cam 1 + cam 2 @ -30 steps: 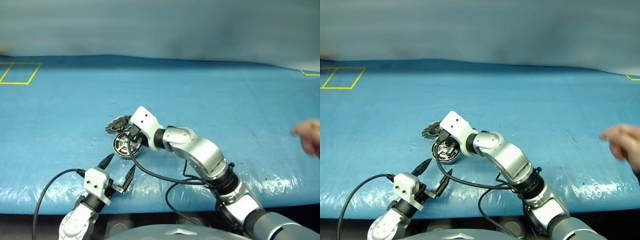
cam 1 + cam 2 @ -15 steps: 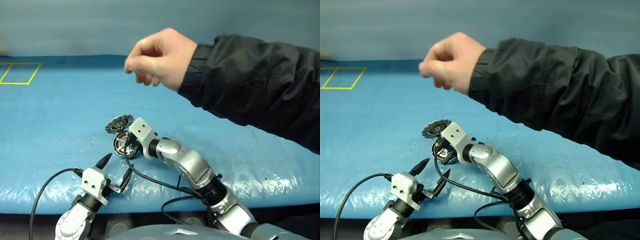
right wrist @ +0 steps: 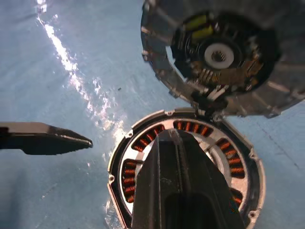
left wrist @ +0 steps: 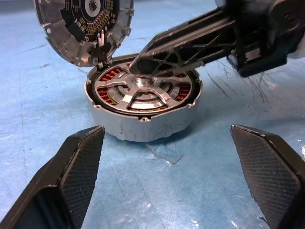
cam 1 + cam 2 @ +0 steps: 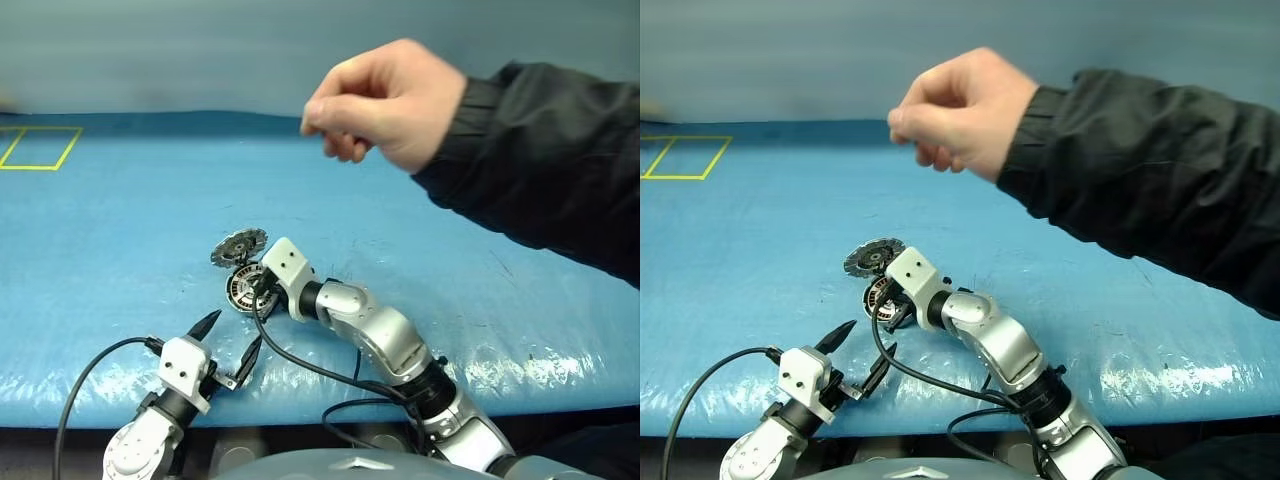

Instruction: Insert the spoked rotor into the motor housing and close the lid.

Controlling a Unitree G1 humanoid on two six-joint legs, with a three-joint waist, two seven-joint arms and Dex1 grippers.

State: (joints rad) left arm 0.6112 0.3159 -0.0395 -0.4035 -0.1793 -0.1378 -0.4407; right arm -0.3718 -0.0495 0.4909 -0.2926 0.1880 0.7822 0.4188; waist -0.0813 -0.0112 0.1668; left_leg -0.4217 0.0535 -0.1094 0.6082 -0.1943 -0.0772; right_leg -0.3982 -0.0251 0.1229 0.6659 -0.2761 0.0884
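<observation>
Right claw (image 4: 143, 67) closed, reaching forward; left claw (image 4: 176, 176) spread wide.

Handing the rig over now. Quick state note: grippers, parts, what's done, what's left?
Right gripper: shut, tips on the hub of the spoked rotor.
Left gripper: open, holding nothing, just short of the motor housing.
Rotor sits in the housing, over the copper windings.
Lid: open, propped tilted against the housing's far edge.
A person's hand is above the table.
Done: rotor in. Left: close the lid.
</observation>
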